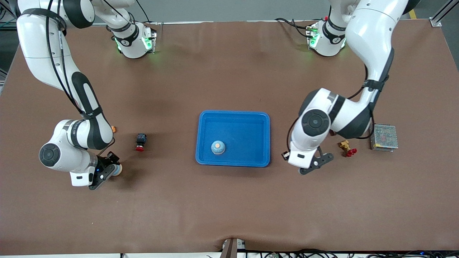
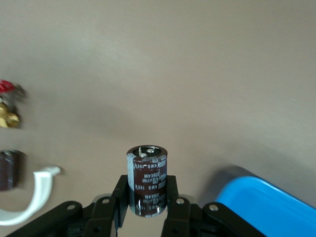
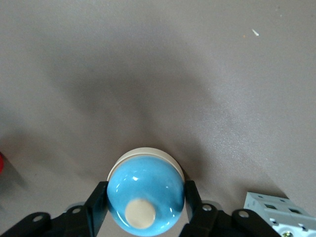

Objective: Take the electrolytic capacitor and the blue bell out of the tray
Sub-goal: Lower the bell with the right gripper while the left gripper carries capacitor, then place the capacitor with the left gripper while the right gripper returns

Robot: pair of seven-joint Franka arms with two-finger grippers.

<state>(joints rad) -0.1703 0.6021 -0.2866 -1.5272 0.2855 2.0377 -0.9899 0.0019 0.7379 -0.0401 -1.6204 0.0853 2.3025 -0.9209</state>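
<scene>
My left gripper (image 2: 147, 207) clamps the capacitor (image 2: 146, 178), its long axis running out from between the fingers, terminal end toward the wrist camera, over bare table beside the blue tray (image 1: 233, 138). My right gripper (image 3: 144, 210) has its fingers around a blue bell (image 3: 145, 197), button facing the wrist camera (I cannot tell if they still press it), at the right arm's end of the brown table (image 1: 229, 200). A second bell (image 1: 218, 147) sits in the tray.
</scene>
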